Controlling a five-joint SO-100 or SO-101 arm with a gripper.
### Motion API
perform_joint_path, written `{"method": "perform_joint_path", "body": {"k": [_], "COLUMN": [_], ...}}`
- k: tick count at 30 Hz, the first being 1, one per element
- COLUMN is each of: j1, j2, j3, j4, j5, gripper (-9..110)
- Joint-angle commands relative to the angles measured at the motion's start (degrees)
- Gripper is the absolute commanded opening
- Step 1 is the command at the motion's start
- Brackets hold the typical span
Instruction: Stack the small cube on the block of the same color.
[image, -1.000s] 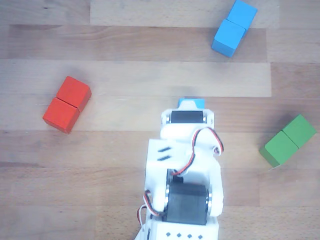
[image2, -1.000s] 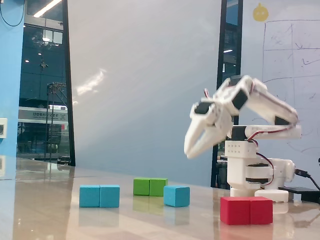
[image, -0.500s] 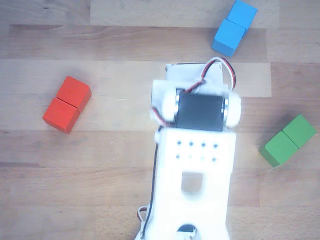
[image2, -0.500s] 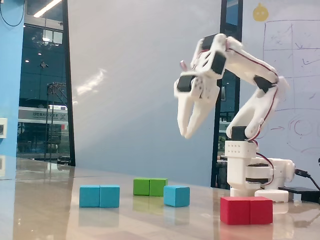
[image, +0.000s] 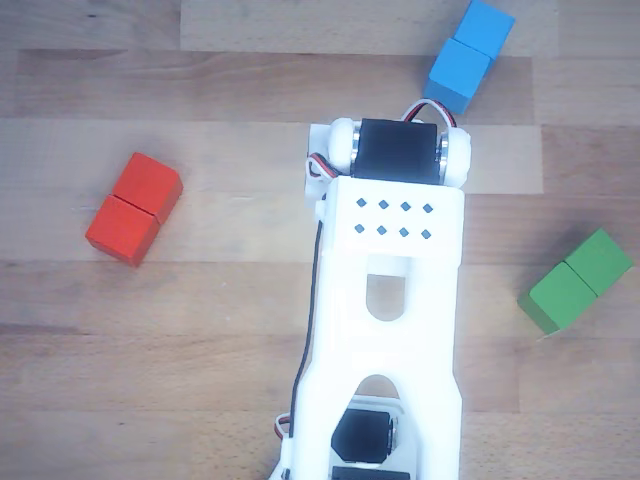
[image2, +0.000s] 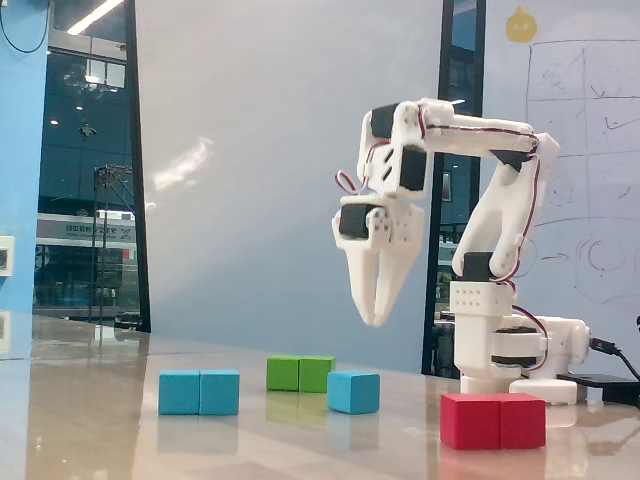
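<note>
In the fixed view the small light-blue cube (image2: 353, 392) sits on the table, in front of and to the right of the green block. The light-blue oblong block (image2: 199, 392) lies to its left, with a seam across its middle. In the other view this oblong block (image: 468, 55) lies at the top right. The small cube is hidden there under the white arm (image: 390, 300). My gripper (image2: 376, 318) hangs well above the table, pointing down, slightly right of the small cube. Its fingers meet at the tips and hold nothing.
A red oblong block (image2: 493, 420) lies at the front right in the fixed view, near the arm's base (image2: 505, 350); it is at the left in the other view (image: 134, 208). A green oblong block (image2: 300, 373) lies behind the cube, at the right in the other view (image: 577, 280).
</note>
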Motion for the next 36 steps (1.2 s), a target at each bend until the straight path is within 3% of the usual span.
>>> {"method": "perform_joint_path", "body": {"k": [1,5,13,18,36], "j1": [0.1,0.1,0.7,0.7,0.9], "j2": [0.3,0.3,0.3,-0.2,-7.1], "j3": [2.1,3.9,3.8,4.0,5.4], "j4": [-4.2,-3.4,-1.8,-1.9,-9.1], "j5": [-0.3,-0.3,0.5,0.5,0.6], "gripper": [0,6,36,47,38]}}
